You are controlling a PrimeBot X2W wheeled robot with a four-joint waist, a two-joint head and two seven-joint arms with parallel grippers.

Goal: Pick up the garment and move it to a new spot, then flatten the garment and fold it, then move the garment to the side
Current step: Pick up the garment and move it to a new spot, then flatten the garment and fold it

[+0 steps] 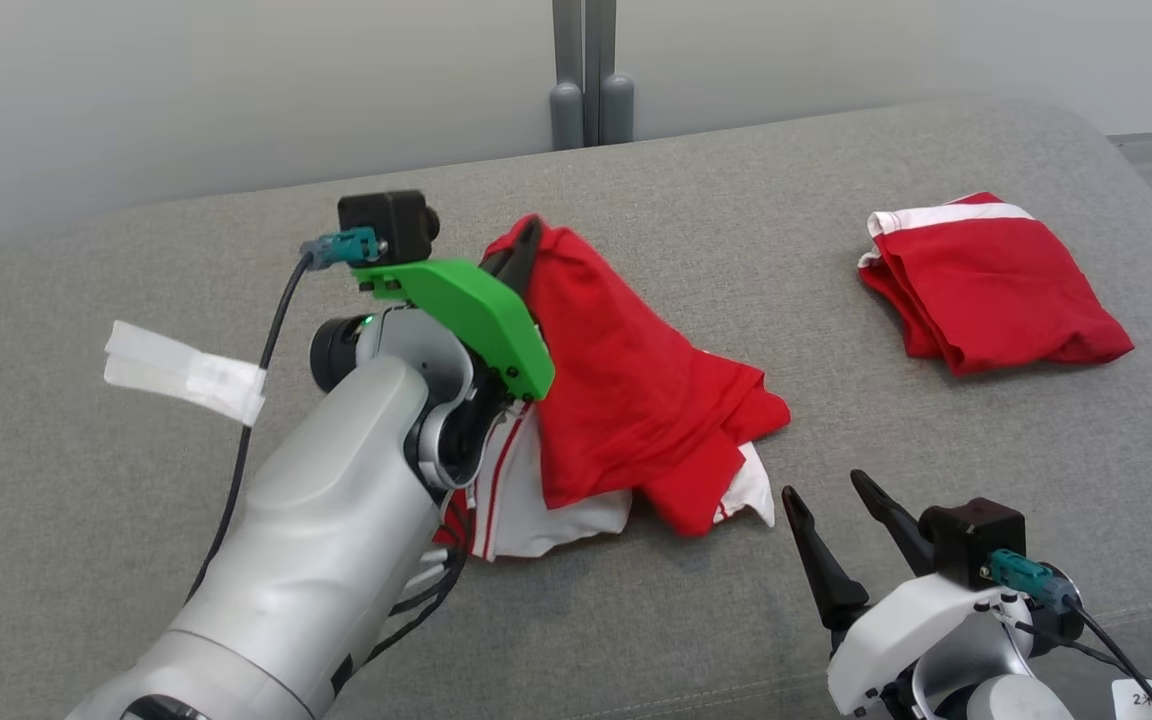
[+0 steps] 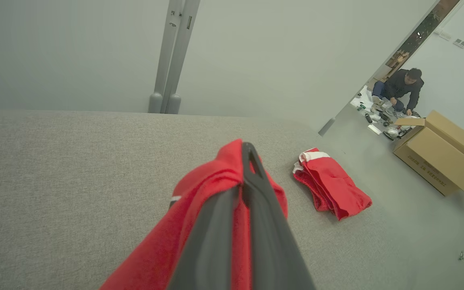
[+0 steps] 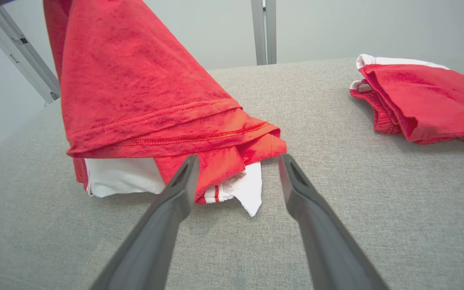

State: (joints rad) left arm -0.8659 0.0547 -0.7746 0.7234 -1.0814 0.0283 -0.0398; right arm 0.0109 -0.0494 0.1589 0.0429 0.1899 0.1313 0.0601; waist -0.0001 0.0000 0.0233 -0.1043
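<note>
A red and white garment (image 1: 636, 390) is lifted at one end off the grey surface (image 1: 736, 620), its lower folds still resting there. My left gripper (image 1: 526, 235) is shut on its raised top edge; in the left wrist view the red cloth (image 2: 199, 209) wraps around the closed fingers (image 2: 256, 193). My right gripper (image 1: 831, 495) stands open at the lower right, close to the garment's low corner. In the right wrist view its two fingers (image 3: 179, 189) point at the white and red hem (image 3: 232, 185), nothing between them.
A second red garment (image 1: 986, 290), folded, lies at the far right of the surface. A strip of white tape (image 1: 186, 372) sits at the left. A grey post (image 1: 591, 75) rises behind. Off the surface, a cardboard box (image 2: 441, 155) and a crouching person (image 2: 399, 86).
</note>
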